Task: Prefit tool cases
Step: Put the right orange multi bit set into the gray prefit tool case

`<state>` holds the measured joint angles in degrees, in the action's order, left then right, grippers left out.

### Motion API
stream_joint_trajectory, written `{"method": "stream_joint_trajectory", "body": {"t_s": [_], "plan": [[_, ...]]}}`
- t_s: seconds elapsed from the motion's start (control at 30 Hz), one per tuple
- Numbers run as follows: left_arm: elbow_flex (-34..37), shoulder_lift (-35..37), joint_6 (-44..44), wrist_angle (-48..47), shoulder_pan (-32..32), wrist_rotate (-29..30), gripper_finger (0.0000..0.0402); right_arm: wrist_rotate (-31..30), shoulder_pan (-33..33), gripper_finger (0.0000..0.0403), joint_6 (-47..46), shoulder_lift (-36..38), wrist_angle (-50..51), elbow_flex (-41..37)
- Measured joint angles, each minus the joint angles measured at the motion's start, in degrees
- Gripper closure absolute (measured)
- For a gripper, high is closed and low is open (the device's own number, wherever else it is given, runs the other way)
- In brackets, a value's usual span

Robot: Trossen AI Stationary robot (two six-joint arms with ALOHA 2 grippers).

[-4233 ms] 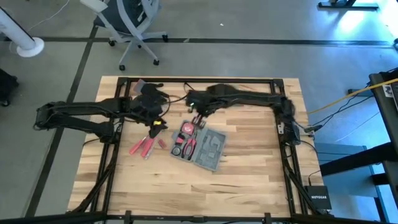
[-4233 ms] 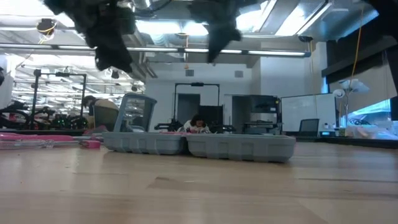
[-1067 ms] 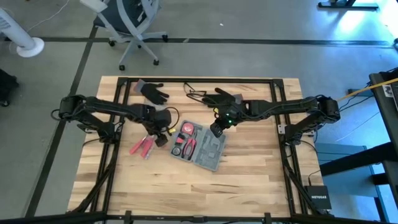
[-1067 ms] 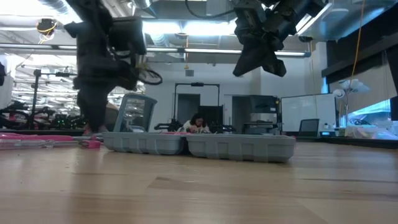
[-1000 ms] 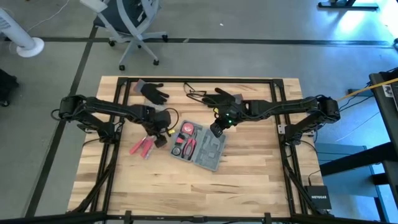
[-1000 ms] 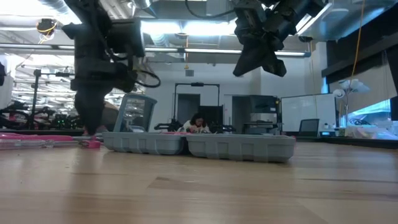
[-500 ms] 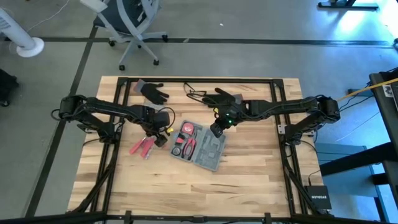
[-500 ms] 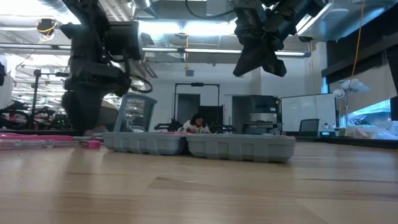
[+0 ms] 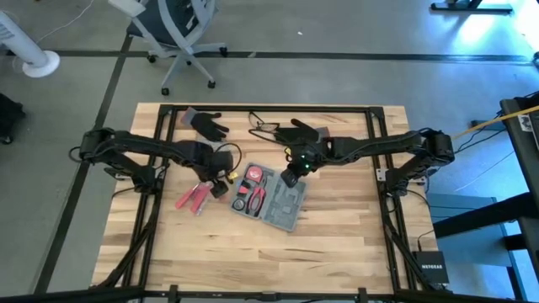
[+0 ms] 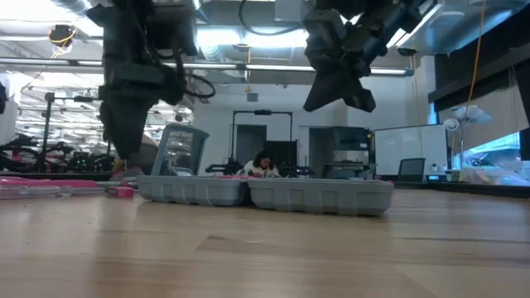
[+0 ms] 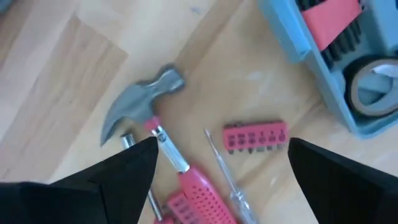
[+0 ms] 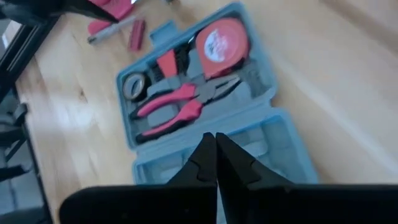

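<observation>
The grey-blue tool case (image 9: 271,199) lies open and flat on the table, both halves up (image 10: 265,192). One half holds a red tape measure (image 12: 219,40), red-handled pliers (image 12: 177,109) and a tape roll (image 12: 132,86). My left gripper (image 11: 221,149) is open and points down above the loose tools left of the case: a hammer (image 11: 142,98), a red bit holder (image 11: 255,135) and a screwdriver (image 11: 229,177). My right gripper (image 12: 215,140) is shut and hangs well above the case (image 10: 335,91), slanting down over its far edge (image 9: 290,176).
More red-handled tools (image 9: 195,199) lie left of the case. Two black gloves (image 9: 206,124) (image 9: 304,130) lie near the table's far edge. Bare wood stretches from the case to the table's near edge (image 9: 253,269). Black frame rails (image 9: 147,227) run along the table's sides.
My left gripper has come down above the loose tools and opened wider. The case and the tools have kept their places.
</observation>
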<state>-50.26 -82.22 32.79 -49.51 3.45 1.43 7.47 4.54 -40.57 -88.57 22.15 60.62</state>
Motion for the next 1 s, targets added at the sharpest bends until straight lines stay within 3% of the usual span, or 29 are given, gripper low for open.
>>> {"method": "stream_joint_trajectory", "body": {"t_s": [0.37, 0.53, 0.73, 1.0], "plan": [[-0.3, -12.0, 7.0, 5.6, -8.0, -0.2, 0.005, 3.2, 0.0, 0.0403, -0.1, -0.6, -1.7, 0.0], [-0.7, -12.5, 9.4, 6.4, -8.8, 1.5, 0.005, 3.6, 0.0, 0.0403, 0.1, -0.6, -1.6, 0.0], [-2.3, -12.3, 5.4, -0.9, -7.8, 6.7, 0.005, 3.6, 0.0, 0.0403, 0.1, -0.6, -1.7, 0.0], [-3.2, -12.2, 4.4, 6.2, -8.3, 7.2, 0.005, 2.7, 0.0, 0.0403, 0.2, -0.6, -1.7, 0.0]]}}
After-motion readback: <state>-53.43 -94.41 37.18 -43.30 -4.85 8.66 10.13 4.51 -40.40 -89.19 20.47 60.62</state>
